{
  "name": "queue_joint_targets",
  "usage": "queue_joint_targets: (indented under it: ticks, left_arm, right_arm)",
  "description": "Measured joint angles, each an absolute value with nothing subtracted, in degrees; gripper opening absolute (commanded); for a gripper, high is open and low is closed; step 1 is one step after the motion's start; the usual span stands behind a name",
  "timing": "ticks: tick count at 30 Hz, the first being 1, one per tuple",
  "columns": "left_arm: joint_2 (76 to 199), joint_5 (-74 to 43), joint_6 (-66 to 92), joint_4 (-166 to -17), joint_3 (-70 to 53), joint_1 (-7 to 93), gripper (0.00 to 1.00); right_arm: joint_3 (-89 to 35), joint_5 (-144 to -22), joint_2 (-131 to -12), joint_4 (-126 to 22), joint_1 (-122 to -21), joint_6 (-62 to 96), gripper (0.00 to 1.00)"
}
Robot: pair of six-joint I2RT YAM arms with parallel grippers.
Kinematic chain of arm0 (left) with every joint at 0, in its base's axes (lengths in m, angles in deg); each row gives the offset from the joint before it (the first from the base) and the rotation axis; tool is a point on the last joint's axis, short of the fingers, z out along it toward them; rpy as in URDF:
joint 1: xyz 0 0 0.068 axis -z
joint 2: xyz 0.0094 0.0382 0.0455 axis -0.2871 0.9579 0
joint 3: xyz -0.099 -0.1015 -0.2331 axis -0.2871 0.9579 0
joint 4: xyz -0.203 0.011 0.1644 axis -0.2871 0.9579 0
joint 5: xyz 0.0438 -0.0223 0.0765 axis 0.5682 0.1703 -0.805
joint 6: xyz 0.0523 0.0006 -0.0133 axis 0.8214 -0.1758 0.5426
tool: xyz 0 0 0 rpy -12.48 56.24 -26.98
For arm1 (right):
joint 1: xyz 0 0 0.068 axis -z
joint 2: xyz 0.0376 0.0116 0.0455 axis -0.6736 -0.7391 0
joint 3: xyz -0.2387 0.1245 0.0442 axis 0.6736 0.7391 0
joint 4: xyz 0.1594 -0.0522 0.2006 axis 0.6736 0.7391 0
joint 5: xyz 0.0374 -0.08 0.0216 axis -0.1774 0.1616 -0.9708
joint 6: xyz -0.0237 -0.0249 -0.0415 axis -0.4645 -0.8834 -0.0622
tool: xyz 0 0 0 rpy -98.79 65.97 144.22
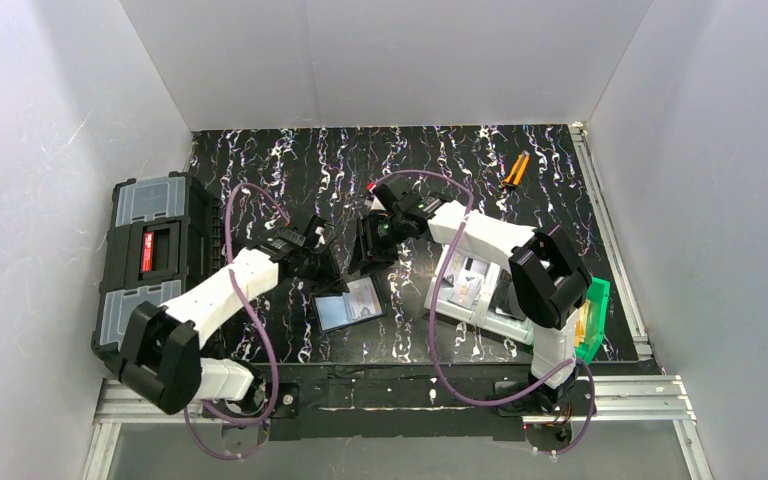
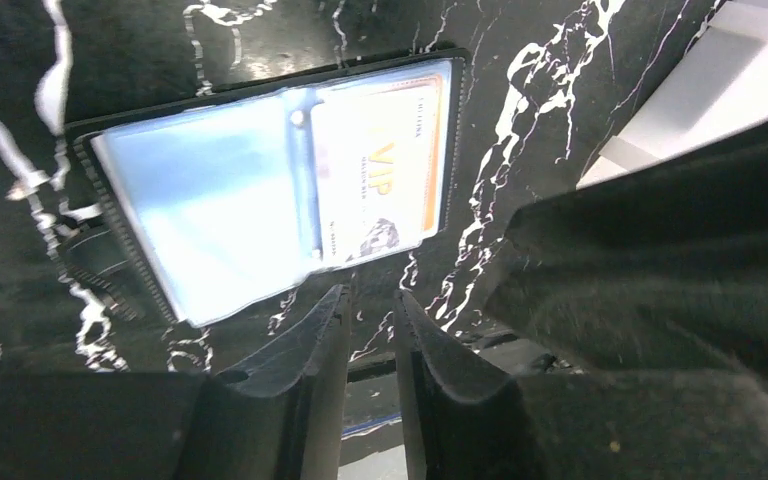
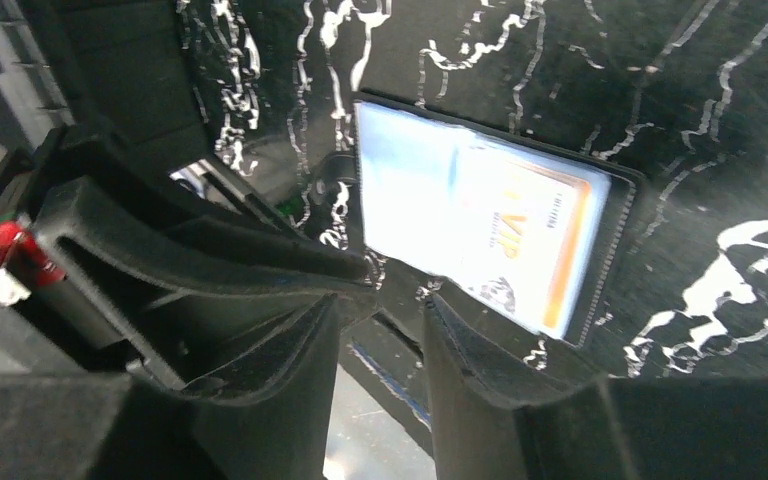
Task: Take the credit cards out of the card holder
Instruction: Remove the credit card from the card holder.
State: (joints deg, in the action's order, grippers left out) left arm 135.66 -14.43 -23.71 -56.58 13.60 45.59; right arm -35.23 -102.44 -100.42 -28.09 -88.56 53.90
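Note:
The card holder [image 1: 348, 305] lies open and flat on the black marbled table, near the front middle. It also shows in the left wrist view [image 2: 210, 190] and the right wrist view [image 3: 410, 190]. A whitish credit card [image 2: 380, 170] with an orange edge, printed "VIP", sits inside one glossy pocket; it also shows in the right wrist view [image 3: 530, 235]. The other pocket looks blue-grey, and I cannot make out a silvery card there. My left gripper [image 1: 325, 262] [image 2: 370, 295] hovers just behind the holder, jaws a narrow gap apart and empty. My right gripper [image 1: 368, 255] [image 3: 385, 300] hovers beside it, jaws slightly apart and empty.
A big black toolbox [image 1: 150, 255] stands at the left edge. A grey bin [image 1: 475, 290] and a green bin [image 1: 592, 315] sit at the front right under the right arm. A small orange-handled tool [image 1: 515, 170] lies at the back right.

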Motion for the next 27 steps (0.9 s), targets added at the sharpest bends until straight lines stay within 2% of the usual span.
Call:
queue_joint_targets:
  ticks: [9,27]
  left_arm:
    - [143.7,-6.7,-25.0,-67.1,18.5,43.7,0.28]
    - [146.8,-3.9,-24.7,-74.3,23.6,42.3,0.27]
  right_arm:
    - [-28.6,-97.4,-99.6,-24.1,-88.7,49.4,0.47]
    - [-27.7,-95.6,-103.7,-23.2,-89.7,47.4,0.42]
